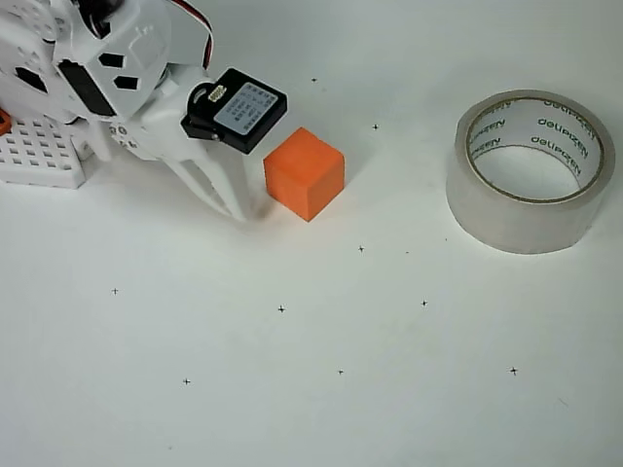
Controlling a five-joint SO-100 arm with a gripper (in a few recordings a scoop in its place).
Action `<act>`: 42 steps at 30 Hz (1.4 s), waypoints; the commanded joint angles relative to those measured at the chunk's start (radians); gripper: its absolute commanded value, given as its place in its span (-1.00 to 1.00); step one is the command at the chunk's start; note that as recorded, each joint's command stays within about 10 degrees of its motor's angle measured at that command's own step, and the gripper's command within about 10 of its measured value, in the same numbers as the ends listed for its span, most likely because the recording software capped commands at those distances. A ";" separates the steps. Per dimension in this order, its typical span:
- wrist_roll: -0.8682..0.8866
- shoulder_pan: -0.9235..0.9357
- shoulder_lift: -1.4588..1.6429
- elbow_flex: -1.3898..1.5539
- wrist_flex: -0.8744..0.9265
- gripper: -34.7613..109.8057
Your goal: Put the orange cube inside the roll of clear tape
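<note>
Dark lettering runs around the pale cardboard core of the wide translucent roll of clear tape (pixel 529 172), lying flat on the white surface (pixel 311 370). The repeated word resembles "delipizen", though the letters are too small to be certain. A grey label on the black servo block (pixel 237 109) carries print too fine to read.

My arm (pixel 97 68) comes in from the upper left corner of the overhead view, white shell with black cut-outs, a red and black cable running up over it. A black servo block with a pale label (pixel 238 109) sits at the wrist, angled down to the right. The hand (pixel 226 190) points down and right, its white fingers (pixel 209 185) tapering close together, tips low near the desk.
</note>
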 commanded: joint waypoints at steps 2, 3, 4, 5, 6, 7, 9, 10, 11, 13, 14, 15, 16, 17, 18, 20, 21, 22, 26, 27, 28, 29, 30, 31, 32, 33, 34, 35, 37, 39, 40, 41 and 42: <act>0.034 -0.055 0.023 -0.100 -0.020 -0.48; 0.043 -0.061 0.020 -0.120 -0.020 -0.47; 0.052 -0.064 0.020 -0.140 -0.018 -0.47; 0.060 -0.064 0.003 -0.164 -0.015 -0.47; 0.064 -0.067 -0.028 -0.190 -0.015 -0.46; 0.069 -0.067 -0.064 -0.222 -0.014 -0.43; 0.069 -0.067 -0.156 -0.280 0.005 -0.39; 0.071 -0.067 -0.207 -0.306 0.009 -0.36; 0.071 -0.069 -0.259 -0.333 0.009 -0.34; 0.072 -0.081 -0.368 -0.383 0.008 -0.28; 0.075 -0.091 -0.414 -0.409 0.006 -0.26; 0.075 -0.100 -0.446 -0.435 0.005 -0.22; 0.075 -0.110 -0.468 -0.461 0.003 -0.17; 0.075 -0.123 -0.477 -0.486 0.003 -0.14; 0.072 -0.130 -0.482 -0.500 -0.002 -0.12; 0.077 -0.144 -0.497 -0.517 -0.008 -0.08; 0.078 -0.152 -0.505 -0.526 -0.011 -0.06; 0.078 -0.160 -0.518 -0.537 -0.011 -0.06; 0.092 -0.181 -0.598 -0.575 -0.025 -0.03; 0.092 -0.187 -0.623 -0.583 -0.041 0.00; 0.091 -0.192 -0.650 -0.591 -0.058 0.00; 0.091 -0.198 -0.684 -0.603 -0.067 0.01; 0.091 -0.201 -0.716 -0.615 -0.077 0.04; 0.087 -0.202 -0.746 -0.626 -0.091 0.05; 0.084 -0.204 -0.772 -0.637 -0.103 0.06; 0.083 -0.207 -0.793 -0.646 -0.117 0.06; 0.078 -0.207 -0.811 -0.653 -0.127 0.08; 0.075 -0.207 -0.830 -0.666 -0.133 0.09; 0.069 -0.209 -0.854 -0.684 -0.135 0.09; 0.066 -0.210 -0.867 -0.693 -0.140 0.09; 0.064 -0.212 -0.870 -0.693 -0.146 0.09; 0.064 -0.213 -0.873 -0.693 -0.152 0.09; 0.064 -0.215 -0.879 -0.693 -0.158 0.09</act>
